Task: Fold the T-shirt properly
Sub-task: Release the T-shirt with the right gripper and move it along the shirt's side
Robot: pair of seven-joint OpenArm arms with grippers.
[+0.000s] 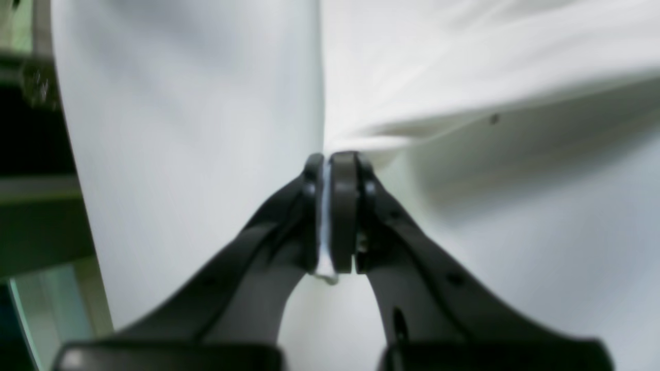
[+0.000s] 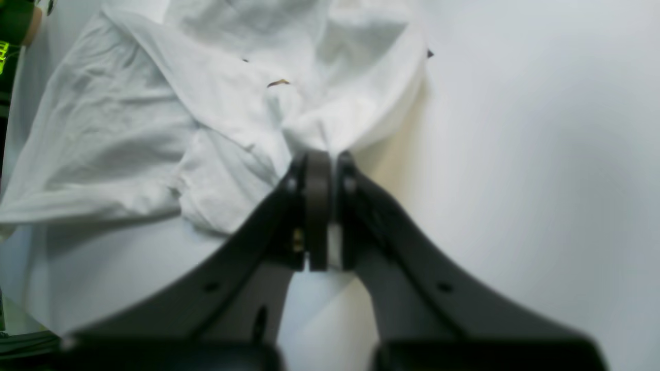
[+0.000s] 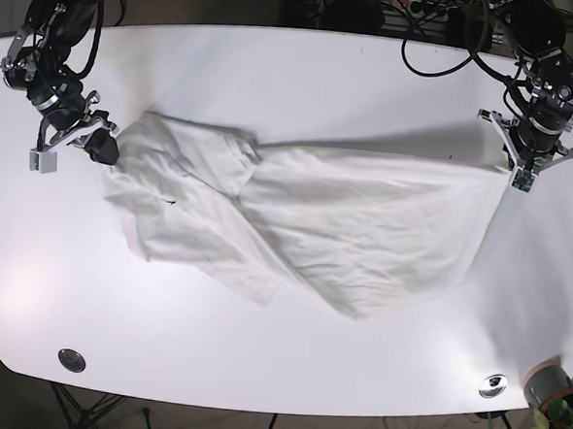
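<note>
White shirt (image 3: 325,227) spread on counter (image 3: 304,79), left end effector (image 3: 511,168) clamped on its 3 o'clock edge, right end effector (image 3: 107,150) clamped at 9 o'clock

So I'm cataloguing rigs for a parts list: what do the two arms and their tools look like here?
Both arms are black, jointed, with loose black cables looping near the right-hand one in the base view. Each wrist carries a pale grey bracket. The left tool and right tool match: matte black curved fingers that widen toward the base, with small screw holes and flat dark pads at the tips.

White T-shirt (image 3: 296,225), crumpled, stretched sideways
</note>
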